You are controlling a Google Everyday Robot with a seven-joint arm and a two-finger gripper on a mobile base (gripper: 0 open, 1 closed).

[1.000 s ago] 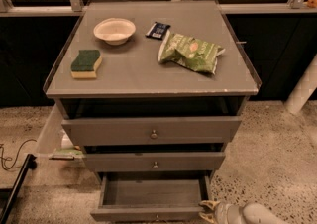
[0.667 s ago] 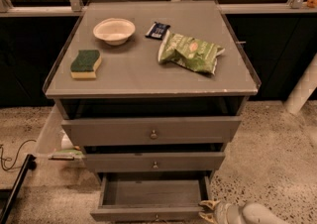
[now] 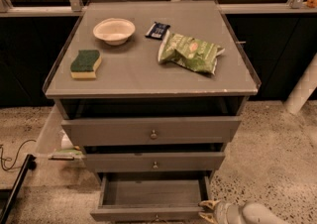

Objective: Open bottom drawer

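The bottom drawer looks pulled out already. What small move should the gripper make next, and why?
Probably draw the gripper a little back to the right, clear of the cabinet. The bottom drawer stands well out, with its shallow grey interior in plain view, and the gripper sits beside its front right corner, not at the middle of the front. The opening seems done.

white bowl (image 3: pixel 114 30), green sponge (image 3: pixel 85 64), dark packet (image 3: pixel 157 30), green chip bag (image 3: pixel 190 52)

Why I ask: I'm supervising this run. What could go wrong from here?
The gripper sits by the right front corner of the bottom drawer, which is pulled out; a move inward could push it back or skew it. Pulling further might take it off its runners. The floor cable at left could snag the base.
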